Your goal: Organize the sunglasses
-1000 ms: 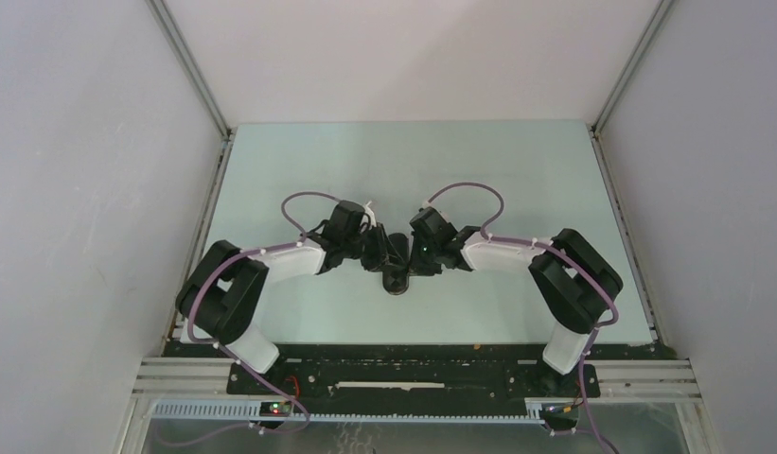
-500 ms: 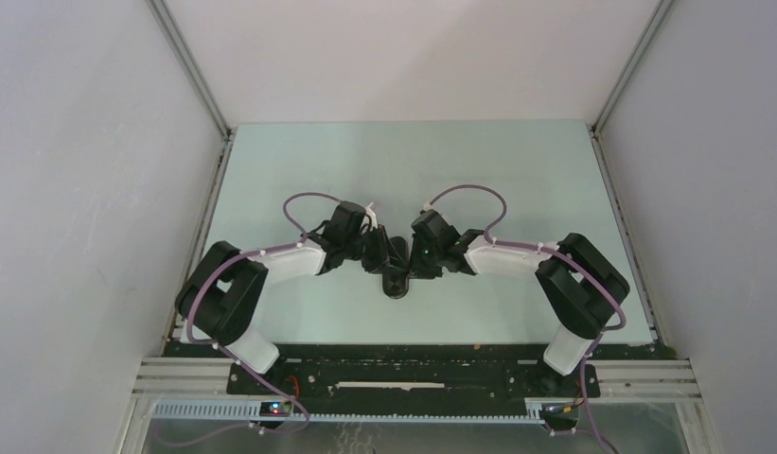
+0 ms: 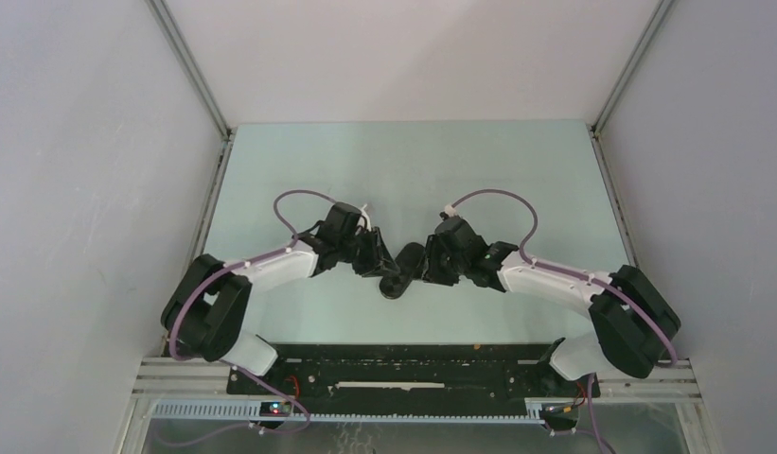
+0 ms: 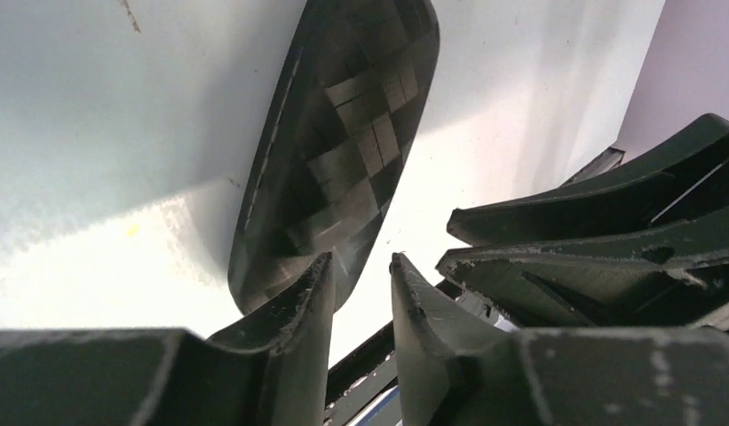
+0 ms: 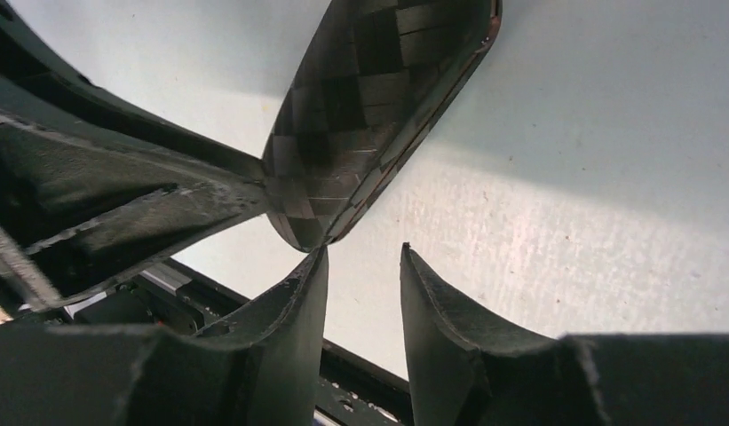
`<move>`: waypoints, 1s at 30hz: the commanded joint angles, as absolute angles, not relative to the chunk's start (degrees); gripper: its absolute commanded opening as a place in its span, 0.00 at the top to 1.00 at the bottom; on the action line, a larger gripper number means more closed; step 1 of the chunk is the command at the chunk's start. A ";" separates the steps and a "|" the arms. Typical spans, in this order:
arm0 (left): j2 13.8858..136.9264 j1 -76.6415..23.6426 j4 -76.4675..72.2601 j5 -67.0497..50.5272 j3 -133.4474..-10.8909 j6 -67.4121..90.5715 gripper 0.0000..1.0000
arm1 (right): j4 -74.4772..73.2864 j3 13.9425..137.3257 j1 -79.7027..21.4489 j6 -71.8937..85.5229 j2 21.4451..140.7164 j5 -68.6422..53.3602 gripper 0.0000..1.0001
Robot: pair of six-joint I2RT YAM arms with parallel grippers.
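Black checker-textured case (image 3: 400,270) is lying shut on the pale green table (image 3: 413,170), near the middle, its near end pointing at the arm bases. Left gripper (image 3: 379,263) is sitting low just left of the case, fingers parted by a narrow gap and gripping nothing, tips right by the case's near end in its wrist view (image 4: 360,262). Right gripper (image 3: 424,268) is sitting just right of the case, also slightly parted and empty (image 5: 362,253). Sunglasses are not showing in any view; cannot tell where they are.
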State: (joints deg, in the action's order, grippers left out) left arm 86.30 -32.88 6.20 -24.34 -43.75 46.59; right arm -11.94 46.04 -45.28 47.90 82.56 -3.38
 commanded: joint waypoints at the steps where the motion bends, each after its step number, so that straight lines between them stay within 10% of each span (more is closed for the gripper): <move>1: 80.27 -32.99 10.31 -20.75 -47.10 43.03 0.58 | -12.00 44.49 -44.18 49.03 78.67 -2.24 0.54; 7: 79.64 -34.60 19.70 -12.45 -50.99 33.99 0.23 | -13.08 42.45 -41.03 48.83 75.13 -1.83 0.45; 30: 99.37 -51.62 33.68 9.93 -70.60 11.64 0.00 | -21.86 36.75 -26.84 45.22 58.66 -3.15 0.34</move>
State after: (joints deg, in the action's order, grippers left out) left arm 97.30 -50.33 31.46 7.92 -67.00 13.87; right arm -20.67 37.10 -27.68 46.52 60.45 -3.09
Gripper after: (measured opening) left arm 0.996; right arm 0.656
